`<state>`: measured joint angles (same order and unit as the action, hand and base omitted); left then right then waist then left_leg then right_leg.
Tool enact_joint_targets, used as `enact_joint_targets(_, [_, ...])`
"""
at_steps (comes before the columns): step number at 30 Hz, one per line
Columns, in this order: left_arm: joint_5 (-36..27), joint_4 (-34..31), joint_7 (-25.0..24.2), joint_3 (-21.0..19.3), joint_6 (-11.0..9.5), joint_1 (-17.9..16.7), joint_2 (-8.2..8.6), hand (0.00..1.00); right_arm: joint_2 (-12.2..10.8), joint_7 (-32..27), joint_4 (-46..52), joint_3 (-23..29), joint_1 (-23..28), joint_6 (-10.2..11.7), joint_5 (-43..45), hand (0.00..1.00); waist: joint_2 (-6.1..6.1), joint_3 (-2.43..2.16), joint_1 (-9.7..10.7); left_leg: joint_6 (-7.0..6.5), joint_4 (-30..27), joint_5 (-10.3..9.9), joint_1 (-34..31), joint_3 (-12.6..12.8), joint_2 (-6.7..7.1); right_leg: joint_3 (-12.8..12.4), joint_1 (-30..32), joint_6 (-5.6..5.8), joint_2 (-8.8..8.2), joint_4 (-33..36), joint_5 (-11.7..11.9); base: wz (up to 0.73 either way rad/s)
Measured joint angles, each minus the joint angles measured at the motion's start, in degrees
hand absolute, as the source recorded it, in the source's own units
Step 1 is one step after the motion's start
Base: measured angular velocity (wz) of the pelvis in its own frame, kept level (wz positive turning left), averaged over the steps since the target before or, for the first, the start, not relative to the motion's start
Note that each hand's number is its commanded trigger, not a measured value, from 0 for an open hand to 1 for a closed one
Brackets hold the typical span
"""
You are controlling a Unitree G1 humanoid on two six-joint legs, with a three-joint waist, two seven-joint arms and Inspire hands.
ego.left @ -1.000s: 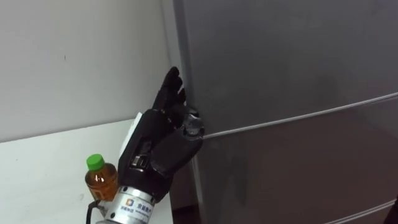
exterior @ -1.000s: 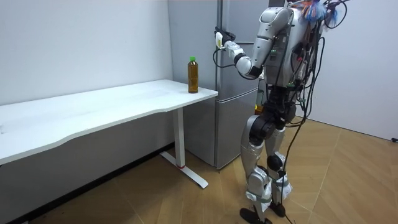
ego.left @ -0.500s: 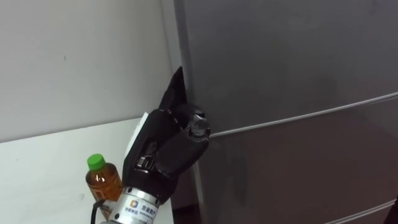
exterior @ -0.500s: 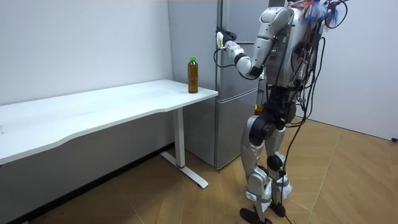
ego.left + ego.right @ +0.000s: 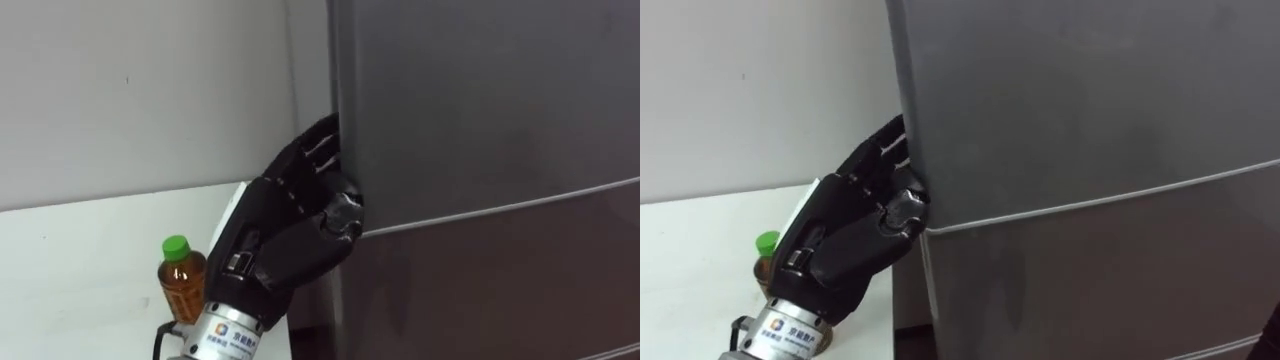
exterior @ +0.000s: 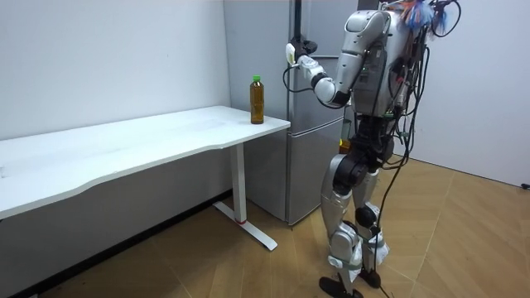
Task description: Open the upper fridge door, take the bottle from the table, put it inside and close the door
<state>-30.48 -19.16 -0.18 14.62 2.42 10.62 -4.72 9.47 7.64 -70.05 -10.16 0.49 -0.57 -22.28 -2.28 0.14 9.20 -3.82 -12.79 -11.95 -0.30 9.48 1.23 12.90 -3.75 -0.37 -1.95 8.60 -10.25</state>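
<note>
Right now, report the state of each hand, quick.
Left hand: fingers closing on the edge of the fridge door.
Right hand: cannot be told.

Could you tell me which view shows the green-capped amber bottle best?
The room view: the green-capped amber bottle stands whole on the white table. The left eye view shows its top beside the left hand; the right eye view, its cap.

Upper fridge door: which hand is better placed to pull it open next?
Left, most likely. The left hand sits at the left edge of the upper door, near the seam, while the bottle stands untouched on the table.
</note>
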Motion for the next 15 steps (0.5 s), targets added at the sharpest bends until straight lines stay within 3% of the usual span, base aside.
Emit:
enact_joint_targets(9, [-0.39,0.0,-0.95,1.62,-1.29,0.0,-0.48,0.62,0.06,-0.17,0.02,0.01,0.03,0.01,-0.02,0.0,-0.18,0.03,-0.11,-0.39,0.52,0.25,-0.1,1.53,-0.23,-0.16,-0.15,0.51,-0.29,0.21,0.37,0.12])
enact_joint_targets(15, [-0.73,0.05,-1.72,4.17,-1.5,-0.03,-0.5,0.59,0.25,-0.75,-0.04,0.04,0.09,0.03,-0.04,0.0,-0.55,0.2,-0.1,-0.87,1.05,0.5,0.03,3.19,-0.18,-0.17,-0.17,1.07,-0.72,0.2,0.79,0.01])
